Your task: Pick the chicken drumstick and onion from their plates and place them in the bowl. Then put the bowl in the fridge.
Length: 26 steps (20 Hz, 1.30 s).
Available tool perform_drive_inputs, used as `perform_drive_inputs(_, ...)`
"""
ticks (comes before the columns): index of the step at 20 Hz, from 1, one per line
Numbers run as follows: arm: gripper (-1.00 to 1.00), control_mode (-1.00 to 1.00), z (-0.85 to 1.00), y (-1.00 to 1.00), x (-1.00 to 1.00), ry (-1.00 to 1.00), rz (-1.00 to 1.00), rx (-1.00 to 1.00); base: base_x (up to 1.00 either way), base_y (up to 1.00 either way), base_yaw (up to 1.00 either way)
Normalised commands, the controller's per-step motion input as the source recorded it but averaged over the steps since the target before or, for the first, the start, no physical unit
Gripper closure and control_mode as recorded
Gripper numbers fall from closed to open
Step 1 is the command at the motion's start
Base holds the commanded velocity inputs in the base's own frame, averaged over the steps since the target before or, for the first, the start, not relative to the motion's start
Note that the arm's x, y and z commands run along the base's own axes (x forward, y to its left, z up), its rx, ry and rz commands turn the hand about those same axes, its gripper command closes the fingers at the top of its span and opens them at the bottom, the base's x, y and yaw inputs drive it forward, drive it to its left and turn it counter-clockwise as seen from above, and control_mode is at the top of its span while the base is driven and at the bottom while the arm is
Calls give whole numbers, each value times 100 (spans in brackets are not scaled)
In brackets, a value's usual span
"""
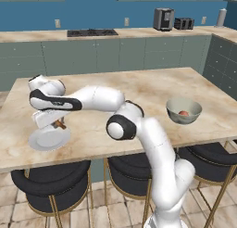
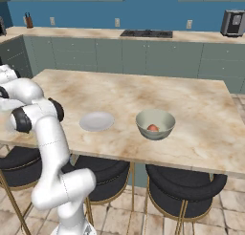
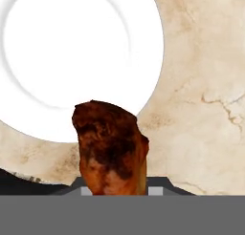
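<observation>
Holding 1 chicken drumstick (image 3: pixel 111 148) | 2 plates (image 1: pixel 48 139) (image 2: pixel 96 121) | 1 bowl (image 2: pixel 155 123)

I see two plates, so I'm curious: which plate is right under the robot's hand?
The plate at the counter's left end, below the gripper holding the chicken drumstick. The other plate sits beside the bowl.

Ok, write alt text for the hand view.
A brown chicken drumstick juts up from the bottom, held between the gripper fingers. Behind it lies a round white plate, bare, on a beige marbled counter.
</observation>
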Motion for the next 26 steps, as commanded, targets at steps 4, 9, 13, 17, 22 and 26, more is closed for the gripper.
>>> perform_drive_inputs(4,100,-100,13,-87,-41,0,1,2,0,0,0)
perform_drive_inputs(9,100,-100,12,-87,-31,0,0,7,0,0,0)
perform_drive_inputs(13,100,-100,17,-86,-14,0,0,6,0,0,0)
perform_drive_inputs(17,100,-100,30,-81,0,1,0,5,0,0,0)
perform_drive_inputs(22,100,-100,27,-81,0,0,-2,4,0,0,0)
perform_drive_inputs(26,100,-100,17,-79,0,0,-10,1,0,0,0)
